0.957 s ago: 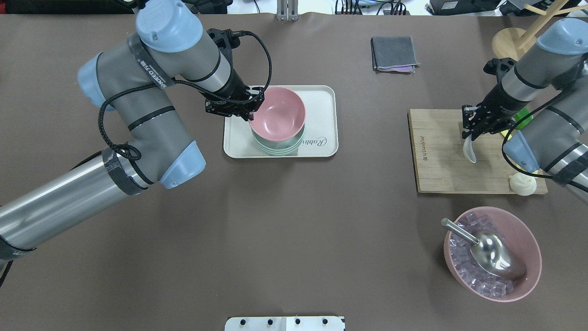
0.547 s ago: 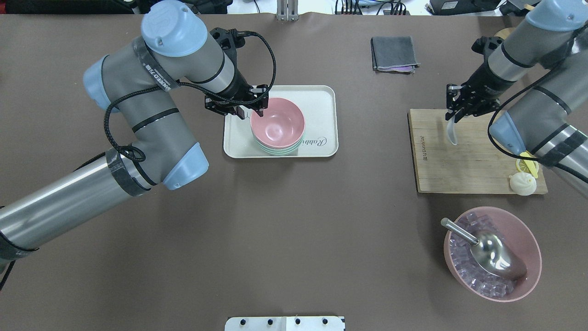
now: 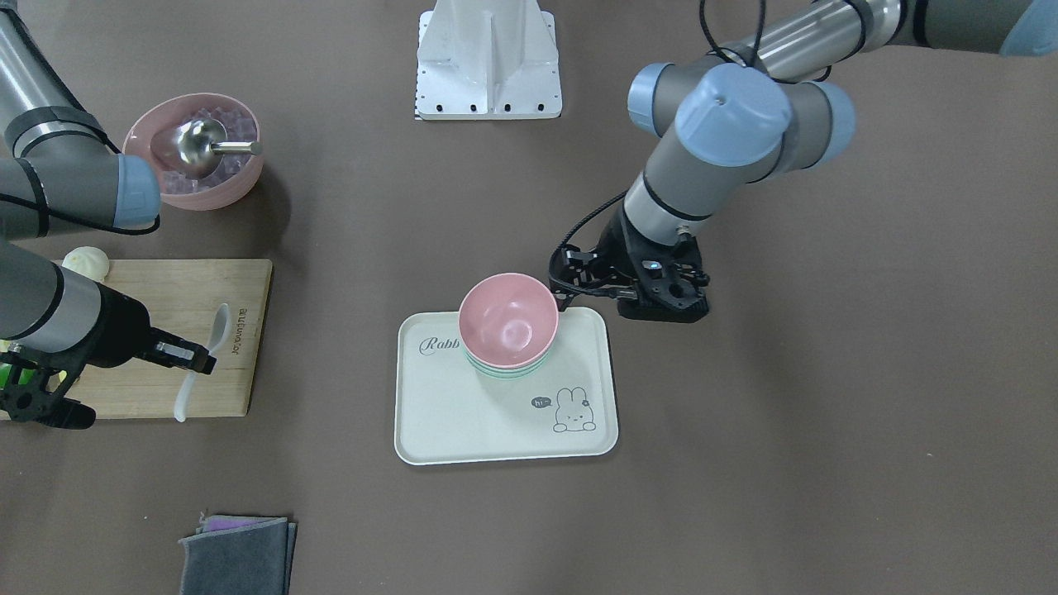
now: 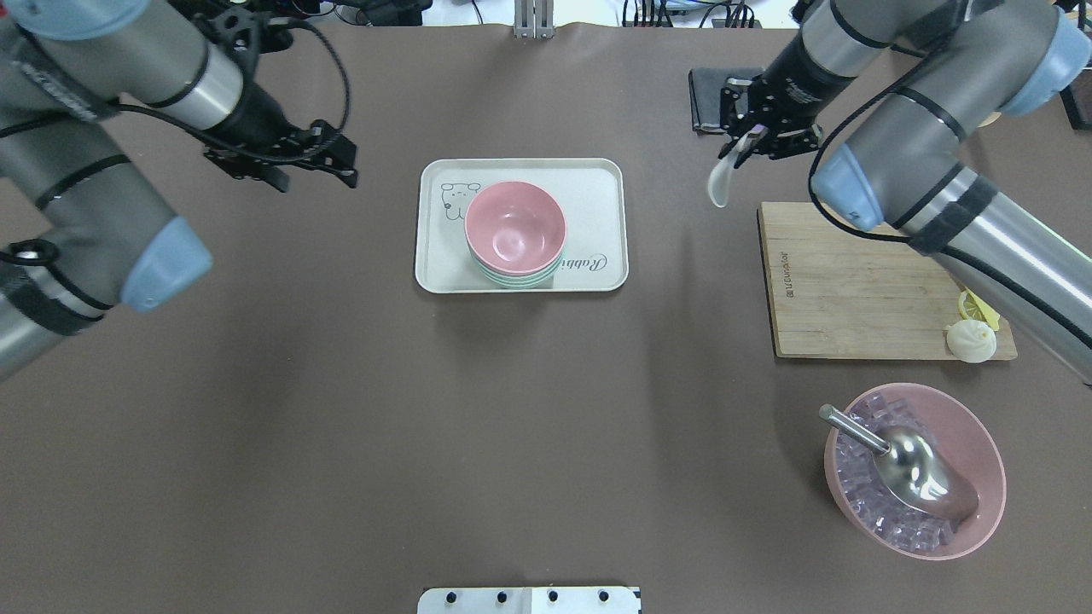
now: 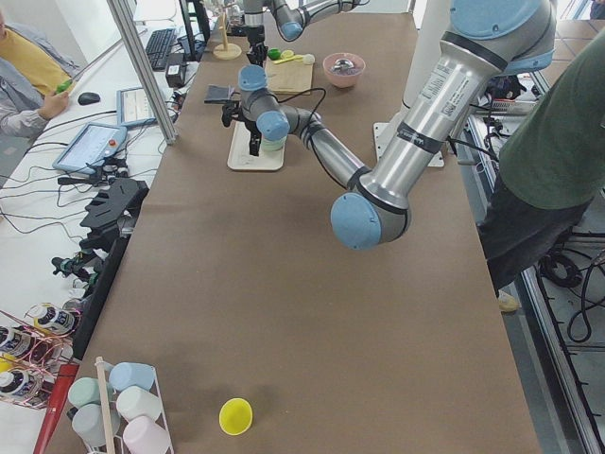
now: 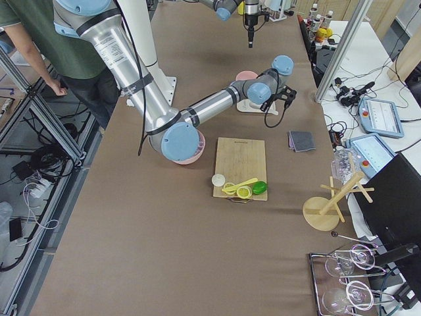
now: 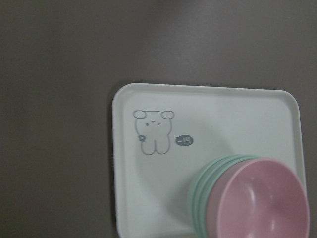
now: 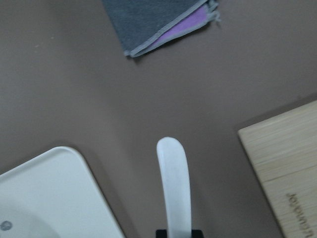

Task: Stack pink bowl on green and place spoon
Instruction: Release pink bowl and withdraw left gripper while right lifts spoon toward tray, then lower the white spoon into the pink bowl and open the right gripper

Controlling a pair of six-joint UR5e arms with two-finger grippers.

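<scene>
On the brown worktop [image 4: 512,426] we found the pink bowl [image 4: 514,223] already nested in the green bowls [image 4: 510,278], whose rims showed as thin bands beneath it. The stack stood on the cream tray [image 4: 601,183], about midway between the left and right edges and closer to the far edge than to the robot's. The left gripper [image 4: 314,175] hung over bare worktop off the tray's left side, well apart from the bowls, with its jaws spread and nothing between them. Its wrist camera looked down on the tray's rabbit drawing with the stack beside it. The right gripper [image 4: 755,136] was clenched on the neck of the white spoon [image 4: 719,183], which hung in the air with its handle end lowest. It was over bare worktop between the tray and the wooden board [image 4: 853,281], touching neither. Just behind that gripper, by the far edge, lay a folded grey cloth [image 4: 708,98]. The board lay toward the right edge with a white bun [image 4: 971,339] at its nearer right corner. An ice bowl [image 4: 981,443] holding a metal scoop [image 4: 917,473] stood by the near right corner.
</scene>
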